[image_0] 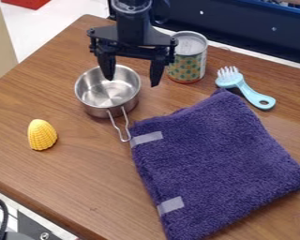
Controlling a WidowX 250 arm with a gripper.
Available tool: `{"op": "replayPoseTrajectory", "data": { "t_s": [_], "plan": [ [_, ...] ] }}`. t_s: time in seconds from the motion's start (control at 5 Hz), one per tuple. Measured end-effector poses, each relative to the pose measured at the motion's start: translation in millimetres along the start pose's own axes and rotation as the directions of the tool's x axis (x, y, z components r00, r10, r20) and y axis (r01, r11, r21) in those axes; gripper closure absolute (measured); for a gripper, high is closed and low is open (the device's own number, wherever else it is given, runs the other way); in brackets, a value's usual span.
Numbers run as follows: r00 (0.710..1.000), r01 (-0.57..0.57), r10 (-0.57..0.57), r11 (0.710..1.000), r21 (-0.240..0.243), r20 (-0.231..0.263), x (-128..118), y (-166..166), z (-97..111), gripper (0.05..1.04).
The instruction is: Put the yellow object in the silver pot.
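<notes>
My gripper (pixel 132 79) hangs over the silver pot and its right side, open, its two fingers spread wide with nothing between them. Below it the silver pot (pixel 107 93) stands upright on the wooden table, and I see bare metal inside; its wire handle points toward the front. The left finger overlaps the pot's far rim in this view, while the right finger is just beyond the pot's right edge. The yellow object (pixel 42 135), ridged and rounded to a point, rests on the table to the front left of the pot, apart from it.
A purple towel (pixel 215 164) covers much of the table's right and front. Behind the pot, to the right, stands a patterned can (pixel 188 58), close beside the gripper. A light blue brush (pixel 243 87) lies farther right. The table's (pixel 27 176) front edge slants across the lower left.
</notes>
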State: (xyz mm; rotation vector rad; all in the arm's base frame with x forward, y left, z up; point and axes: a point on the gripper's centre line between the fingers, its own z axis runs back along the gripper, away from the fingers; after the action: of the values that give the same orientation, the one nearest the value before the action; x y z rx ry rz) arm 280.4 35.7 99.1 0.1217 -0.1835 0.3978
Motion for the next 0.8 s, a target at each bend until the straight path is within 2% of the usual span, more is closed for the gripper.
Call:
{"op": "replayPoseTrajectory", "data": {
  "t_s": [0.2, 0.4, 0.6, 0.8],
  "plan": [
    [1.000, 0.007, -0.007, 1.000, 0.008, -0.023, -4, 1, -6, 0.083],
    [0.999, 0.025, -0.025, 1.000, 0.005, -0.020, -2, 20, -7, 0.083],
    [0.999, 0.028, -0.029, 0.999, -0.017, -0.030, -1, 49, 1, 0.083],
    [0.999, 0.040, -0.040, 0.999, -0.028, -0.023, -12, 82, 2, 0.083]
  ]
}}
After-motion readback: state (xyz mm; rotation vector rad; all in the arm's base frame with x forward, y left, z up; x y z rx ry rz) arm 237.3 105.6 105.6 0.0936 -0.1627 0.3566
